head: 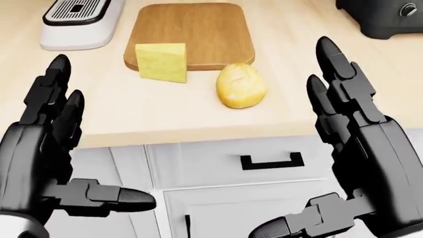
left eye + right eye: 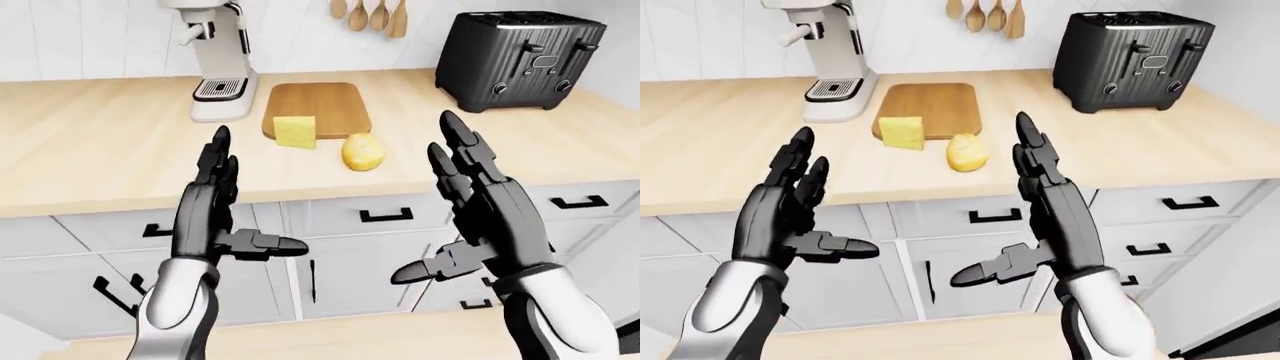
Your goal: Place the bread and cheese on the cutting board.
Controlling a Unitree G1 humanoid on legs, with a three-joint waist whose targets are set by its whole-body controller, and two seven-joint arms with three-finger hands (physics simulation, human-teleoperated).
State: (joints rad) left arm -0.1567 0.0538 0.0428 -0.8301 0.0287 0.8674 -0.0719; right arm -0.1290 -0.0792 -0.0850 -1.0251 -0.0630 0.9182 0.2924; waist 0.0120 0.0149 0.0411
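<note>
A coffee machine (image 2: pixel 218 71) stands on the table (image 2: pixel 90 142) beyond the left hand (image 2: pixel 205 214). A toaster (image 2: pixel 520 49) stands beyond and to the right of the right hand (image 2: pixel 490 210). Wooden spoons (image 2: pixel 368 15) hang on the wall above the board (image 2: pixel 318 105). Nothing on the table lies between the hands and the food.

The table edge runs below the fingertips in the head view; drawers and cabinet doors (image 1: pixel 264 163) lie below the hands. Bare table extends to either side of the board.

Both hands are raised with fingers spread wide, thumbs pointing inward, holding nothing. The cheese (image 1: pixel 162 62) lies beyond the gap between the hands, nearer the left, apparently overlapping the board's near edge. The bread (image 1: pixel 241 85) rests on the table just beside the board's near right corner, nearer the right fingers (image 1: pixel 337 64), well apart from both hands.
</note>
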